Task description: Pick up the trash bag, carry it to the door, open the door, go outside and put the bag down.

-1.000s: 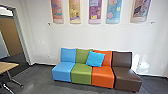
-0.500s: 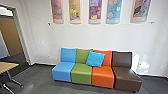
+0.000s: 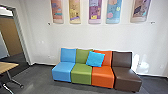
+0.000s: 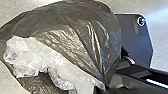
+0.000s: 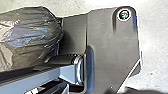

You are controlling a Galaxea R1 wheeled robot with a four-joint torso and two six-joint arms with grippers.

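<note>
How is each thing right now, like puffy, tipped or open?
Dark shiny plastic trash bag, bulging, wrinkled
Whitish crinkly plastic, crumpled
Bright blue square cushion, tilted, leaning
Four coloured padded seats, side by side
Grey-framed doorway, open
Five colourful wall panels, hanging
Wooden-topped table, upright

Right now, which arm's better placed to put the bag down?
Left, I'd guess: in its wrist view the trash bag shows large, folds converging close by the robot's dark parts. The right wrist view shows the bag's rounded side. The actual grip can't be made out.
</note>
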